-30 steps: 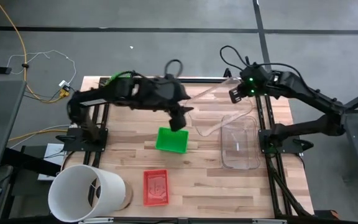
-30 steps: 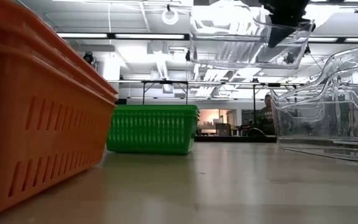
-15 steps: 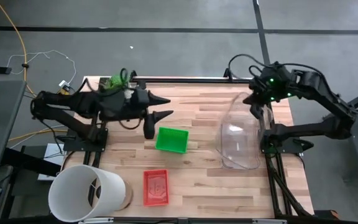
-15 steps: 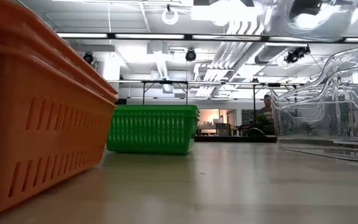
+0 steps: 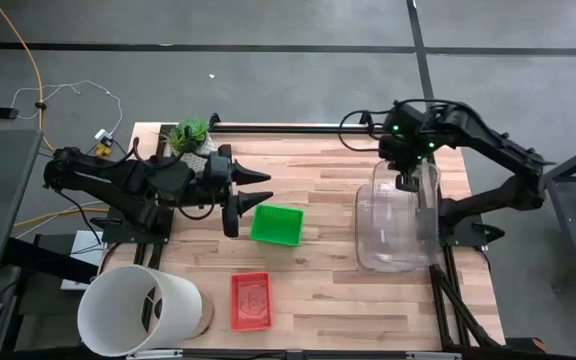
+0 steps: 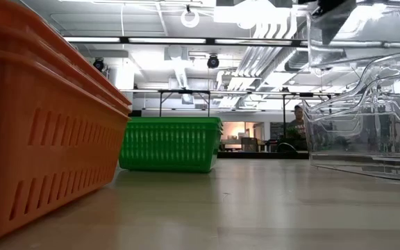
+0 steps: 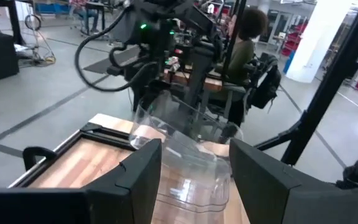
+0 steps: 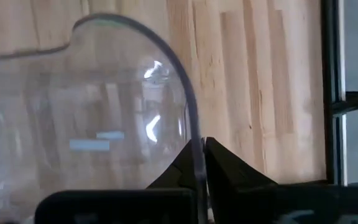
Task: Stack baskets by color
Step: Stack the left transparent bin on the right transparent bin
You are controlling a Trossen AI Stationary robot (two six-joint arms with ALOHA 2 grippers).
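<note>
In the high view, the small red rectangular mesh plastic basket (image 5: 250, 301) is lying at the lower centre of the wooden table (image 5: 318, 300), beside the white cylindrical bucket (image 5: 138, 311) at lower left. Farther up, the small green mesh plastic basket (image 5: 276, 224) is sitting at mid-frame. The left gripper (image 5: 246, 192) is hovering just left of it, fingers spread apart and holding nothing. At centre right, the right gripper (image 5: 406, 181) is pinching the rim of a clear transparent plastic basket (image 5: 396, 195) over a second large clear plastic basket (image 5: 393, 250) resting on the table. A small potted green plant (image 5: 190, 134) is standing at upper left
</note>
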